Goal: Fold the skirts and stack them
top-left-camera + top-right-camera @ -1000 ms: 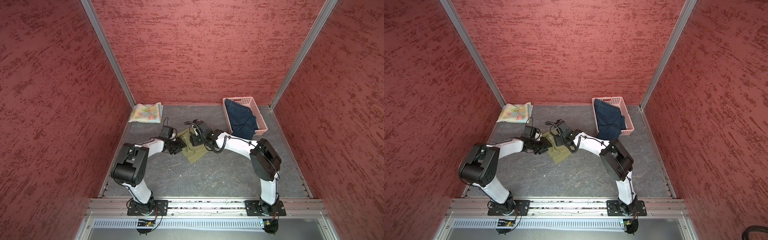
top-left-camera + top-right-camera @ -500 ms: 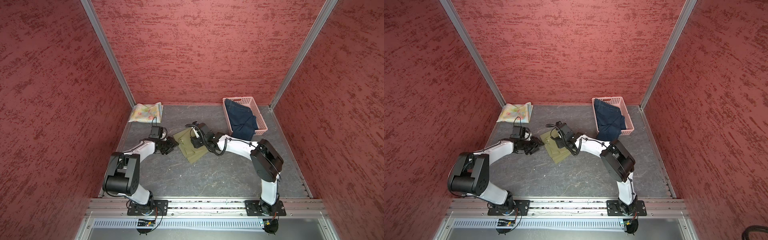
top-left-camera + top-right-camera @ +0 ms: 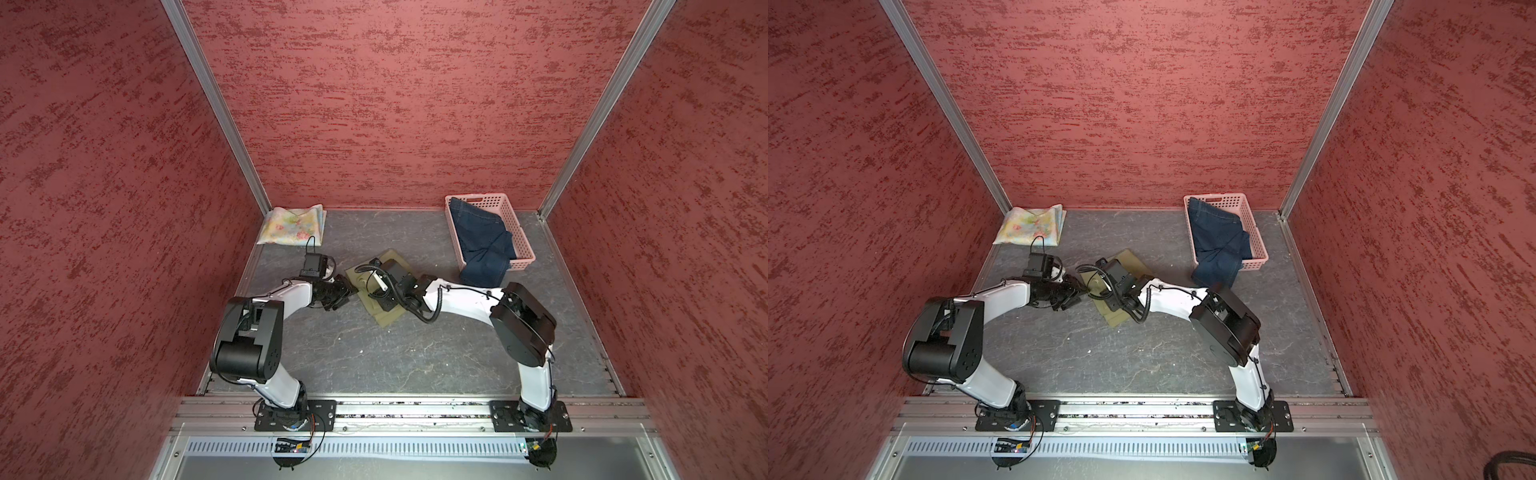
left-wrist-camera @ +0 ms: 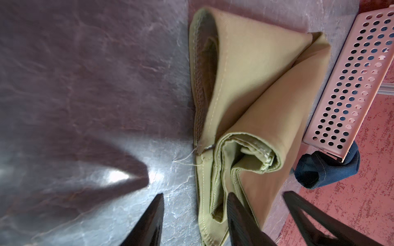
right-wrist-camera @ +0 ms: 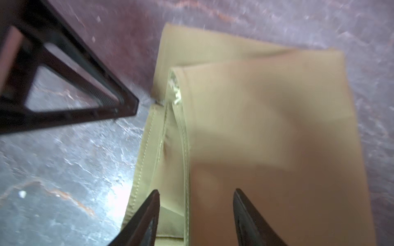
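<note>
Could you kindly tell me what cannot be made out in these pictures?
- olive-green skirt: middle hidden under the right arm, both top views.
- denim skirt: mostly behind the pink basket, left wrist view.
- right hand: cloth contact blurred, right wrist view.

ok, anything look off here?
Denim skirt spills over the near end of the pink basket onto the table. Olive skirt is folded unevenly: layers gape open at one edge, loose thread trailing.

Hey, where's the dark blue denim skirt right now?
In both top views the denim skirt lies in the pink basket at the back right, its near end spilling over the rim.
</note>
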You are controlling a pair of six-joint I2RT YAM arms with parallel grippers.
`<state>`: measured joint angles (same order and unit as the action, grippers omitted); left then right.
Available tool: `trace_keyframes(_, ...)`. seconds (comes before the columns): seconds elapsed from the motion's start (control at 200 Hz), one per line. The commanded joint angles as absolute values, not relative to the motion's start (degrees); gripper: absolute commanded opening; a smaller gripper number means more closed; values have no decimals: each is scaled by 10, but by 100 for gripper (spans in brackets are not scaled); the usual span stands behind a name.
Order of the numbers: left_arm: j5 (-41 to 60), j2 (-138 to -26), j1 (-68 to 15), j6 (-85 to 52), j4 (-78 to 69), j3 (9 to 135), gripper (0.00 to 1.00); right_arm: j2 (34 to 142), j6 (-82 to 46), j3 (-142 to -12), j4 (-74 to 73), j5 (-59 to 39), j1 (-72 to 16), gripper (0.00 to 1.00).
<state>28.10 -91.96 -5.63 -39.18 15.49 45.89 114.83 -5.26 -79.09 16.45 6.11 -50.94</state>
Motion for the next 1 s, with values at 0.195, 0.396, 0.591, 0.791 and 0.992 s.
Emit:
trace_keyframes(0.195,287,-922,-50,-392,143,451,48,1197,-59,-839,217,116,-513,45)
trace_keyframes(0.396,288,-921,-50,-391,143,451,48,1207,-70,-848,218,131,-512,18)
trace_keyframes(0.591,289,-919,-51,-393,141,450,49,1197,-73,-866,223,135,-508,0)
trace_keyframes(0.791,288,-926,-52,-393,136,449,48,1174,-71,-917,250,116,-503,0)
trace_keyframes(0.992,290,-949,-53,-393,123,451,46,1160,-83,-944,271,87,-503,0)
